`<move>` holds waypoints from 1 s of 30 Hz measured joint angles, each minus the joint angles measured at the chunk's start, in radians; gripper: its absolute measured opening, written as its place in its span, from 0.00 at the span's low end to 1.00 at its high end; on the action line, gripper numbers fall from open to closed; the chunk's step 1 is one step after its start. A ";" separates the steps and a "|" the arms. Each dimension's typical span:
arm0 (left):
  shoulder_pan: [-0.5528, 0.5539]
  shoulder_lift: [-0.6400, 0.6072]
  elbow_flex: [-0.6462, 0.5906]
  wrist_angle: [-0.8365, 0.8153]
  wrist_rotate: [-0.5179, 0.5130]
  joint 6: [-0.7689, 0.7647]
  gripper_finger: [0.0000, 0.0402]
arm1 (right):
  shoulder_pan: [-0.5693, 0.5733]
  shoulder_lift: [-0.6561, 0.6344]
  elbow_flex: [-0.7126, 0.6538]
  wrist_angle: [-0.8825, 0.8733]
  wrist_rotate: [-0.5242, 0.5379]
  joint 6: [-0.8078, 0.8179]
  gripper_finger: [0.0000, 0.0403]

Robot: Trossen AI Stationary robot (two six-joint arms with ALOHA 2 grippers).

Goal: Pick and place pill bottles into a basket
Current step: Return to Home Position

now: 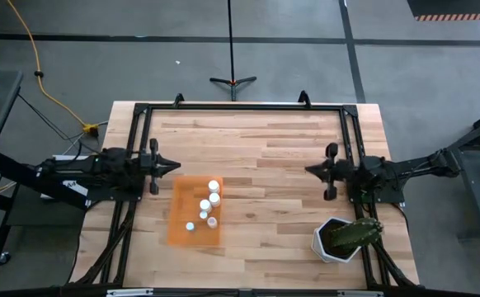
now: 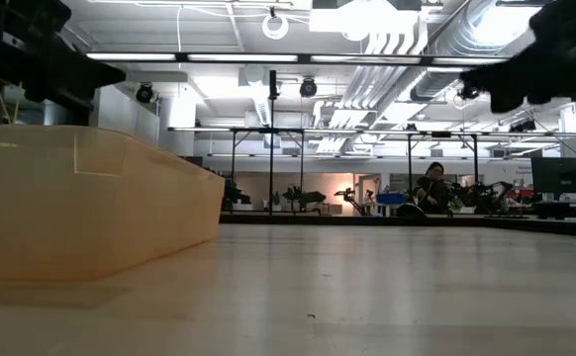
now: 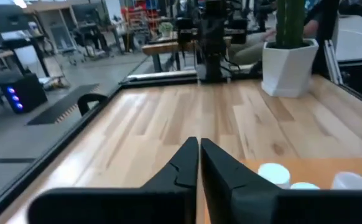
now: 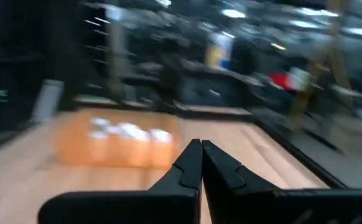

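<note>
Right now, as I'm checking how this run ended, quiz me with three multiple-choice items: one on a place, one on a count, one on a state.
1. Where are the pill bottles?
A. inside the basket
B. in a row outside the basket
C. one in each pincer

2. How many bottles does the high view show?
A. three
B. six
C. ten

3. How do the left pincer and the right pincer stand?
A. both shut and empty
B. both wide open
C. each shut on a bottle

Answers:
1 A: every white cap lies within the orange rim.
2 B: six caps can be counted.
3 A: each wrist view shows the fingers together with nothing between them.
</note>
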 joint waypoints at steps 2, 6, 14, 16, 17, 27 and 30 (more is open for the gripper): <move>0.000 -0.016 -0.003 -0.001 -0.005 0.007 0.15 | 0.000 -0.001 0.000 0.034 -0.103 -0.023 0.00; 0.000 -0.013 -0.033 -0.005 -0.008 0.010 0.10 | 0.000 -0.003 0.000 0.025 -0.075 0.032 0.00; 0.000 -0.013 -0.077 0.067 -0.019 0.023 0.10 | 0.000 -0.019 0.036 0.028 -0.066 -0.018 0.00; 0.000 -0.012 -0.068 0.069 -0.020 0.028 0.13 | 0.000 -0.033 0.072 -0.019 -0.062 -0.001 0.00; 0.000 -0.013 -0.068 0.067 -0.021 0.029 0.14 | 0.000 -0.042 0.085 -0.059 -0.061 0.025 0.00; 0.000 -0.013 -0.123 0.164 0.073 0.012 0.06 | 0.003 -0.186 0.001 -0.134 -0.162 0.092 0.00; 0.000 -0.012 -0.154 0.251 0.072 0.041 0.11 | 0.003 -0.216 0.001 -0.158 -0.132 0.106 0.00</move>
